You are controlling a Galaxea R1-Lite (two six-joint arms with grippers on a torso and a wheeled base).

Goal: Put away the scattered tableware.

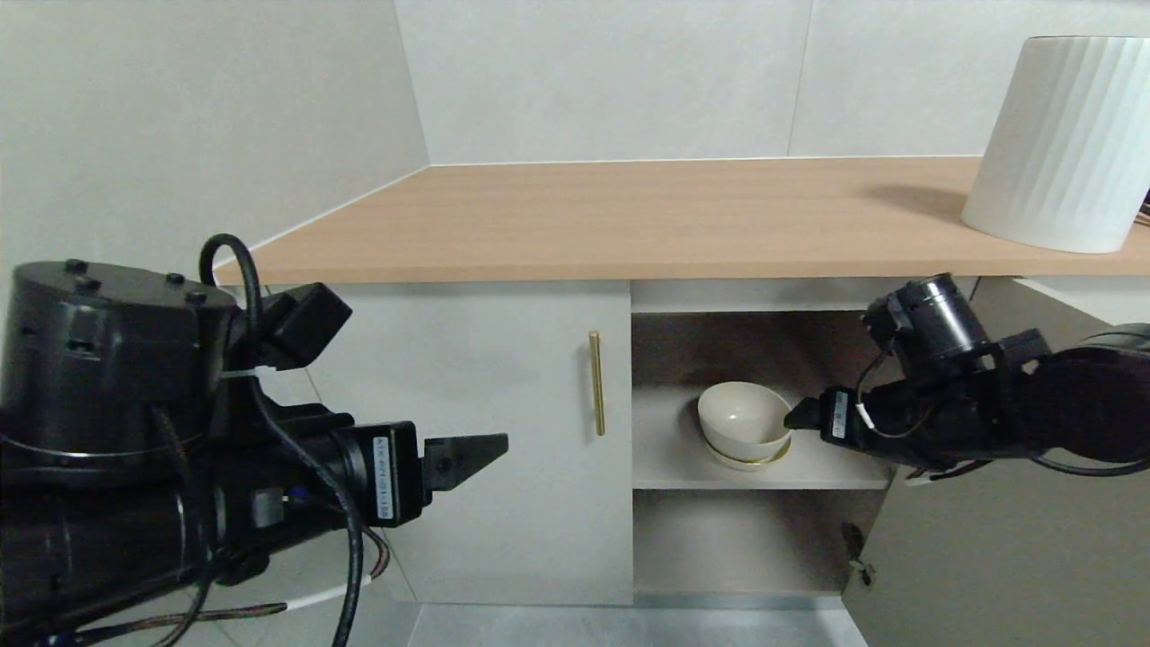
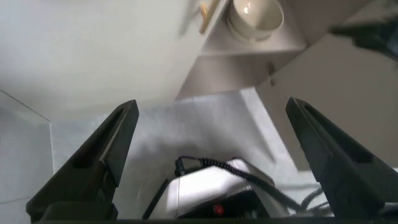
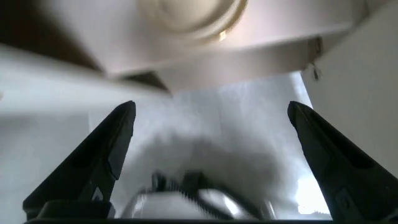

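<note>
As I judge it, bowl (image 1: 744, 418): brittle, slick; grip rim.
Right end effector (image 1: 792, 416): apart, beside bowl.
Left end effector (image 1: 492, 449): apart.

Bowl (image 1: 742, 416): cream, glossy, deep and round, empty, mouth up.
Bowl position: stacked on the plate (image 1: 747, 461), touching it.
Plate: small, cream with a gold rim, lying flat, mostly hidden under the bowl.
Location: middle shelf (image 1: 674, 469) of the open cabinet (image 1: 503, 431), right of centre.
</note>
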